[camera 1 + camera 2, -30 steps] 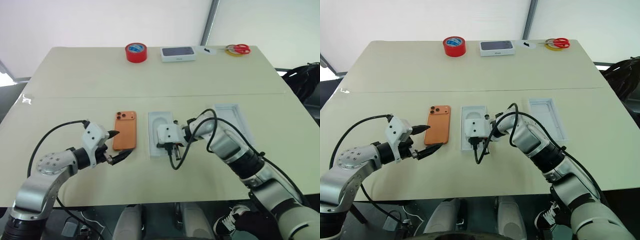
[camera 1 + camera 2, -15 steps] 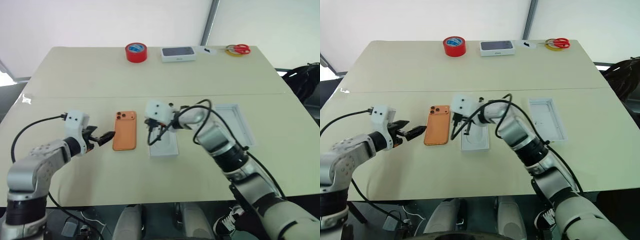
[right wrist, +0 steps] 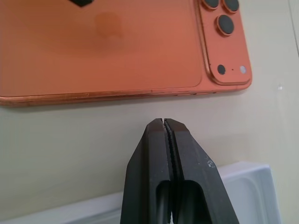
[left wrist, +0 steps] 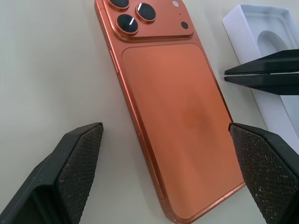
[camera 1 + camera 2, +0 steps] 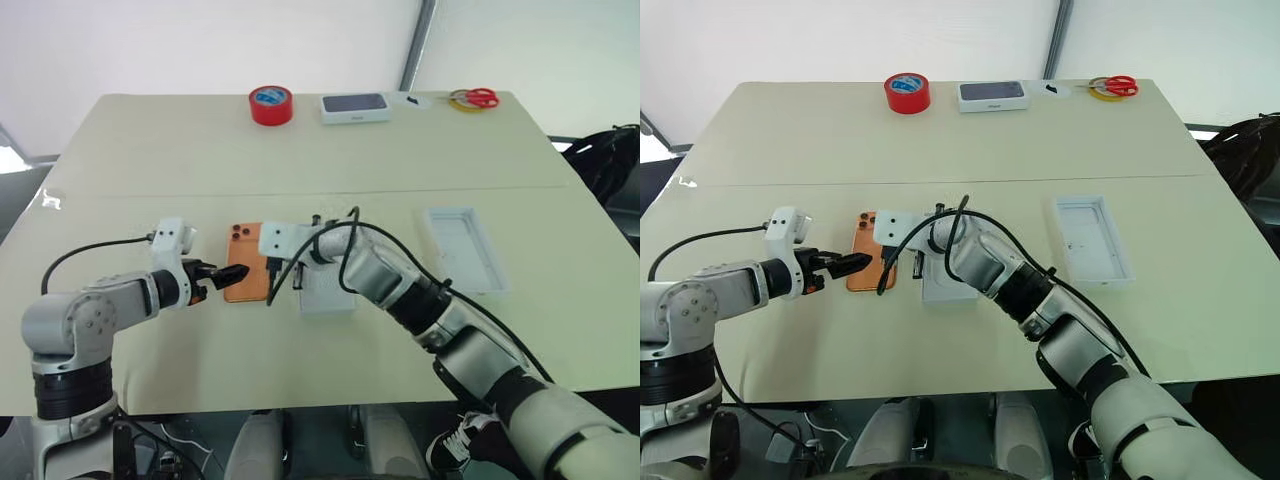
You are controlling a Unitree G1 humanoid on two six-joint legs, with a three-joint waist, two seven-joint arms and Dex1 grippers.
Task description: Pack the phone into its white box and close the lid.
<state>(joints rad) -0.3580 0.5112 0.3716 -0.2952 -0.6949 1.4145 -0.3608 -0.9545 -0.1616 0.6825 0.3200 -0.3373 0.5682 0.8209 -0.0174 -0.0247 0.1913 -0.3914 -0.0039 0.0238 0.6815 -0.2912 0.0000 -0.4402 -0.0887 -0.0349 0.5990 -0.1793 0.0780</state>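
1. Left eye view: one orange phone lies back-up at frame centre-left on the bench, beside one white box.
2. One lid lies centre-right.
3. Left end effector gapes wide, empty; right end effector is pinched together, empty.

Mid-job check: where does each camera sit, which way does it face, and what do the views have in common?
Head views, left and right eye: look forward and down over the table at both arms, the white box and the lid.
Left wrist view: looks along the open left gripper at the phone; shut tips of the right gripper are also in view.
Right wrist view: looks along the shut right gripper at the phone's edge.
Shared: every view shows the phone, back up.
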